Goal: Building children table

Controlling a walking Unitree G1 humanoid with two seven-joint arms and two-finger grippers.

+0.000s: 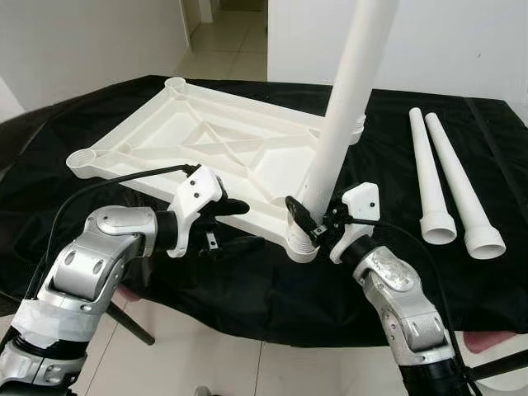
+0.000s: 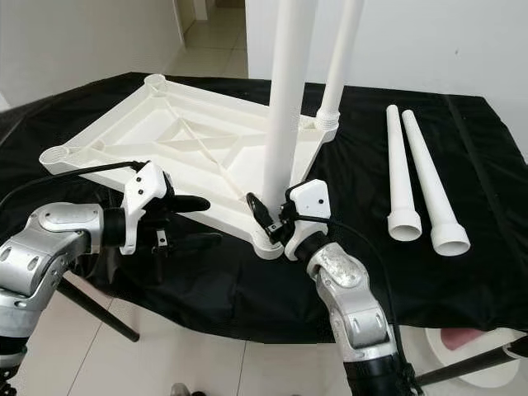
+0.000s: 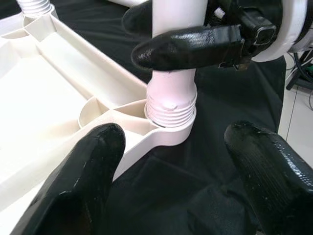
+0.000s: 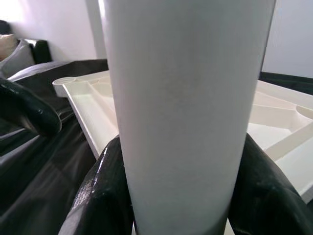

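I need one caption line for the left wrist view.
Right hand grips the white leg threaded into the tabletop's corner socket; left hand open.

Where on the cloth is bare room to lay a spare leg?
Bare black cloth lies right of the two loose legs, toward the table edge, and a strip between them and the tabletop. The near corner is crowded: the right gripper clamps the upright leg, with the left gripper beside it.

One white tabletop lies upside down on one black cloth. Four white legs in total: two stand upright in corner sockets, a near one and a far one; two lie loose. Two corner sockets are unfilled.
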